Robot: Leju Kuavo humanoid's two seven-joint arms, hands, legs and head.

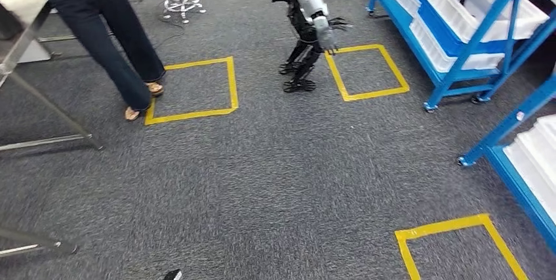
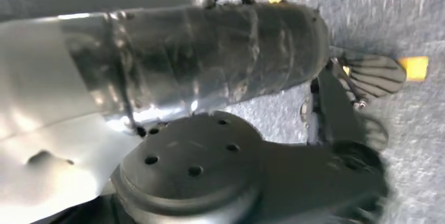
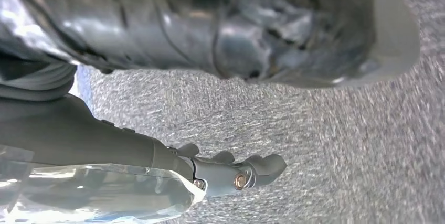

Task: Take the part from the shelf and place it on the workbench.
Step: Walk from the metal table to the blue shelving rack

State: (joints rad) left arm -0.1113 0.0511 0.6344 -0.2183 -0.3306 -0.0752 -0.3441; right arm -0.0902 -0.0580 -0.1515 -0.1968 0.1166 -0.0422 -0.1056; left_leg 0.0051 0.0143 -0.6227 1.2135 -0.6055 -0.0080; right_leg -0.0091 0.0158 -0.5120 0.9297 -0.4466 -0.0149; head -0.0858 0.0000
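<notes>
The right robot hand [image 3: 225,174] is empty above the carpet; the left robot hand's [image 2: 362,103] state I cannot tell. Placing on the tabletop remains.

Head view: high, facing forward and down over grey speckled carpet floor [image 1: 275,181]. Both wrist views: close behind own arm, facing down at same carpet. Left wrist view shares yellow tape floor squares [image 1: 367,70].

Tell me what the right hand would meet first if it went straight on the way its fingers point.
Probably the grey carpet. The right hand, holding nothing, points over bare floor; nothing else shows in that line, though depth is unclear.
</notes>
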